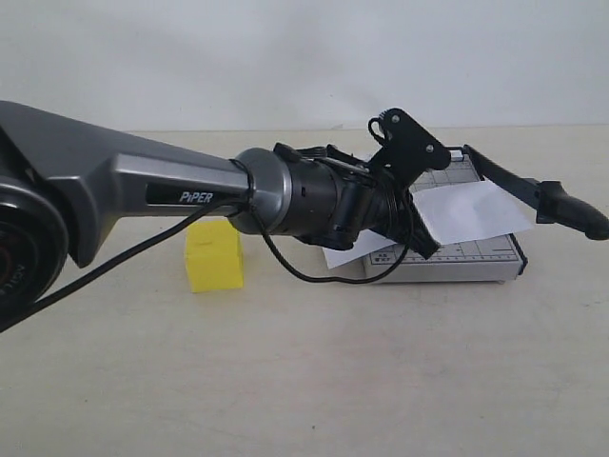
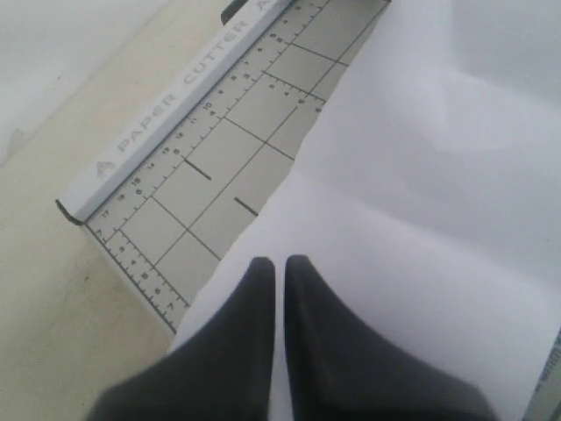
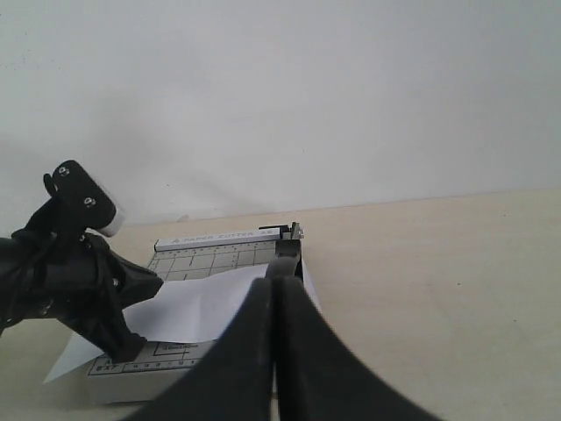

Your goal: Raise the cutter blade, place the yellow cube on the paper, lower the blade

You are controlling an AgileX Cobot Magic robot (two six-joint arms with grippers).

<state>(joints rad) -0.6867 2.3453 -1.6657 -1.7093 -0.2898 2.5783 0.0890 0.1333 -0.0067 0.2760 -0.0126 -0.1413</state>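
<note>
Blade (image 1: 514, 181) looks raised; left hand (image 2: 280, 263) and right hand (image 3: 276, 285) clenched, empty; next, grasp cube (image 1: 213, 255) at nine o'clock of paper (image 1: 471, 211).

A pale beige tabletop (image 1: 314, 381) fills the scene, matte and lightly scuffed. Two things rest directly on it. A bright yellow cube (image 1: 213, 257) sits toward the left of the exterior view, and a small grey gridded paper-trimmer board (image 1: 476, 255) lies flat to its right, well apart from the cube.
</note>
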